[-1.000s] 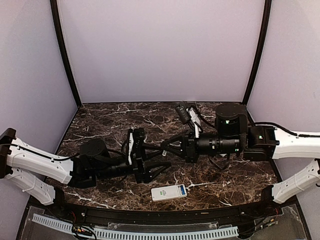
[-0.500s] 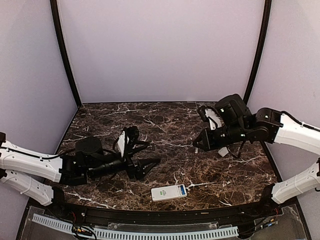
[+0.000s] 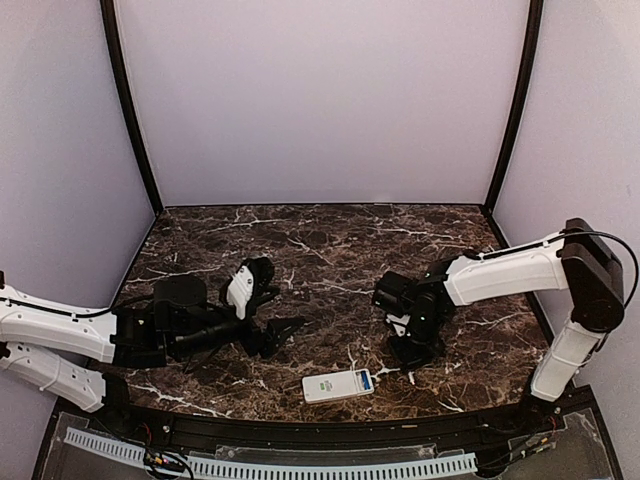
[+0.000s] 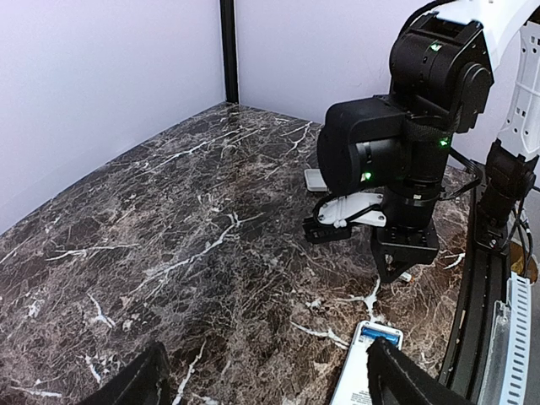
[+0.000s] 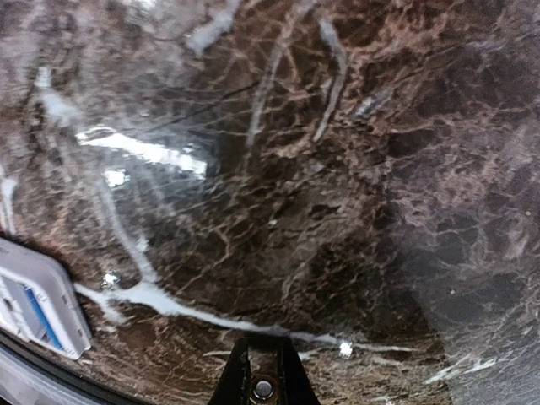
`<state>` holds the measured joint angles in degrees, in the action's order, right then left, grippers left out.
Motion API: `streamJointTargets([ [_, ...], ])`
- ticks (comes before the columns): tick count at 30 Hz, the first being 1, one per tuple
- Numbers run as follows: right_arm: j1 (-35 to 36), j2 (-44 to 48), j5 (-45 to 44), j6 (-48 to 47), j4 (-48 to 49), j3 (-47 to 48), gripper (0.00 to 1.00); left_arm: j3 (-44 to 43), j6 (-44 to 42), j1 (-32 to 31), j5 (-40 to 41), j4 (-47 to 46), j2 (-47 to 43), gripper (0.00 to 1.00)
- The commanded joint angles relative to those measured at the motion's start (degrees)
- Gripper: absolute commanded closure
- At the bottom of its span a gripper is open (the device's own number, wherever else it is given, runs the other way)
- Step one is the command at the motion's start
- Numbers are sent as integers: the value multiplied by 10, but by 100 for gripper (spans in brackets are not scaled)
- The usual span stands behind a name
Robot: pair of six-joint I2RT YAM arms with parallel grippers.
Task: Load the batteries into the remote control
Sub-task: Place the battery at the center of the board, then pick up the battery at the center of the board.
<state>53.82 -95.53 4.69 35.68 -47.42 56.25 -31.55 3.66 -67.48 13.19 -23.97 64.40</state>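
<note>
- The small white rectangular plastic remote control (image 3: pixel 338 385) lies flat on the dark brown, white-veined marble tabletop (image 3: pixel 330 250), near the front edge and between the two arms. A thin blue strip (image 3: pixel 366 379) shows at its right end. This is likely the small blue cylindrical batteries, but the views do not show whether they are fully seated. One loose cell is visible, in the right gripper.
- The black two-finger left gripper (image 4: pixel 266 371) is spread wide and holds nothing. In its wrist view the remote control lies just by its right finger.
- The black right gripper (image 5: pixel 261 359) points straight down at bare marble, close to the remote control's blue end. Its fingers appear closed with a small cell between them.
- Risk: if the left gripper moves forward, one finger could catch the remote control's edge and push it toward the table's front rim, instead of straddling it.
- Risk: if the right gripper descends or sweeps sideways, it could strike the blue end. That could skew the remote control or pop out a cell that is only half seated.
- Compared with a second ago, both arms have drawn back from their stretched meeting over mid-table. The right arm has folded in and turned its gripper downward, and the left arm has retreated leftward. The remote control has not moved.
</note>
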Motion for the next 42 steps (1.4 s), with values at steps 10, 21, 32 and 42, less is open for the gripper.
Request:
streamJointTargets([
  [10, -4, -82, -24, 9, 34, 10, 85, 20, -21, 3, 24, 24, -27, 20],
  [21, -2, -55, -6, 16, 64, -16, 72, 28, -28, 4, 28, 29, -42, 19],
  [32, 35, -17, -26, 64, 54, -62, 70, 35, -23, 5, 29, 31, -54, 18],
  [42, 75, -10, -39, 113, 25, -68, 77, 34, -57, 4, -6, 64, -26, 22],
])
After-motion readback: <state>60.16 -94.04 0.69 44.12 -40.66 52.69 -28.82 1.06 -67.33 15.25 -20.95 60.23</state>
